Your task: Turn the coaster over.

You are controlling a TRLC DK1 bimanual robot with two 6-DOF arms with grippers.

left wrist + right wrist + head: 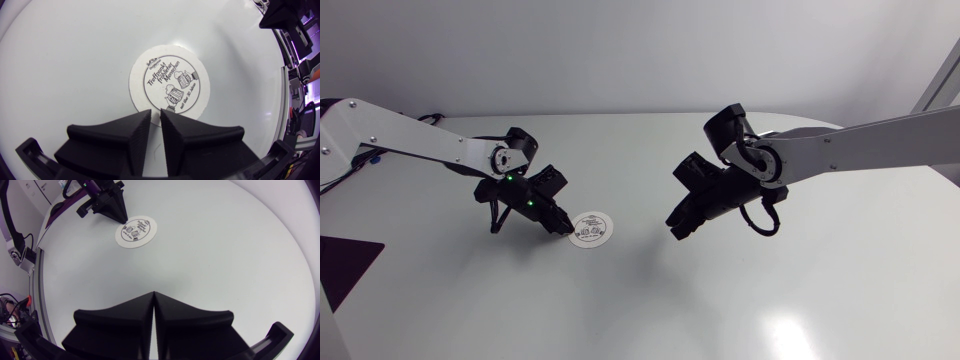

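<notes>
Coaster (592, 229): a round white disc with dark print facing up. It lies flat on the table (770, 300), just ahead of the left pincer's tips and well ahead of the right pincer.

Coaster from the left wrist (169, 82): it lies directly ahead of the pincer. Its near rim meets the fingertips, and one tip just overlaps the rim. Whether that tip presses on the rim cannot be told.

Coaster from the right wrist (136, 231): it is far ahead of the pincer, with bare table between them. The other arm's pincer stands at its far side.

Left pincer (563, 226): the fingers are drawn almost together, with only a narrow slit between them where the table shows through. Nothing is held between them, and the tips point down at the coaster's edge.

Left pincer in its own view (156, 112): both wedge fingers (135, 135) are side by side, and the gap is narrower at the tips.

Right pincer (677, 225): it hangs above the table, apart from the coaster and angled toward it.

Right pincer in its own view (154, 295): the fingers are pressed together along their whole inner edge, with nothing between them.

Left arm (410, 135): a white link that ends low over the table beside the coaster.

Right arm (860, 145): a silver-grey link with its wrist above the table.
</notes>
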